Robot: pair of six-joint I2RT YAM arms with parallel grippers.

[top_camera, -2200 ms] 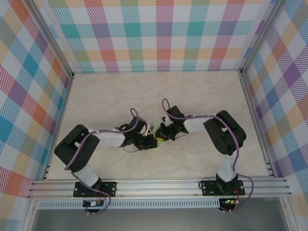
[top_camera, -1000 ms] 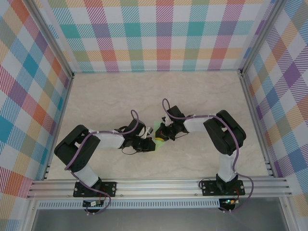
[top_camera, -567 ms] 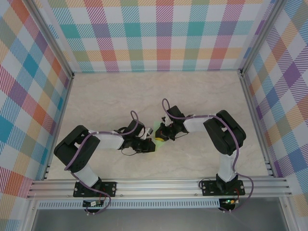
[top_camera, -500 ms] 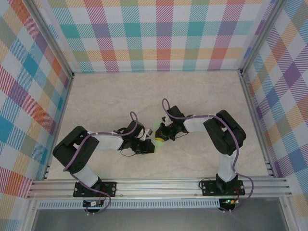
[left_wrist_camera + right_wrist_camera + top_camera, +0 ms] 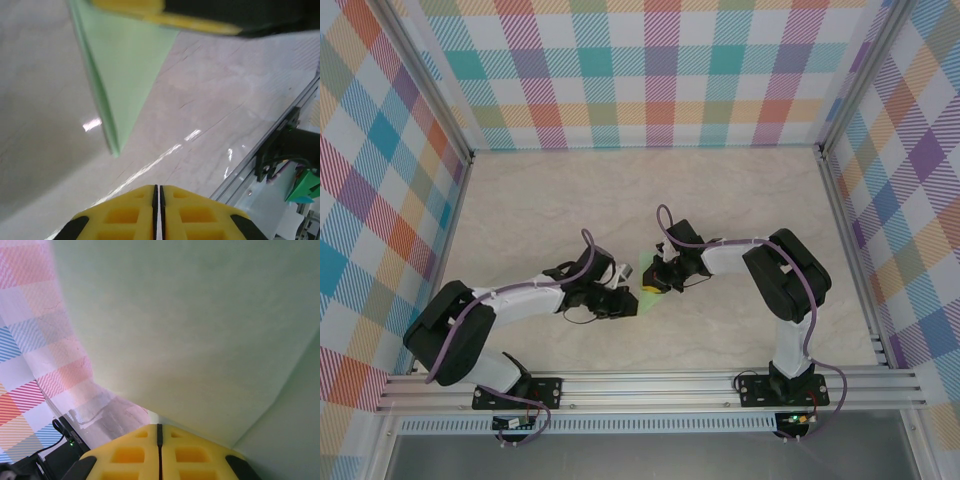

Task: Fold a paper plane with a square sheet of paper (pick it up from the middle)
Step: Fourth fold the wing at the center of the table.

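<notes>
The paper plane [image 5: 127, 65] is already creased to a sharp point, so I judge it mostly folded; which creases remain I can't tell. My right claw [image 5: 159, 427] is pinched shut on it, the paper spreading just ahead. My left claw [image 5: 156, 189] is closed and empty, with the tip just ahead, not touching.

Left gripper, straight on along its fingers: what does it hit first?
The left gripper would probably meet bare table first, just beside the folded paper; depth is unclear, so it might clip the paper tip.
</notes>
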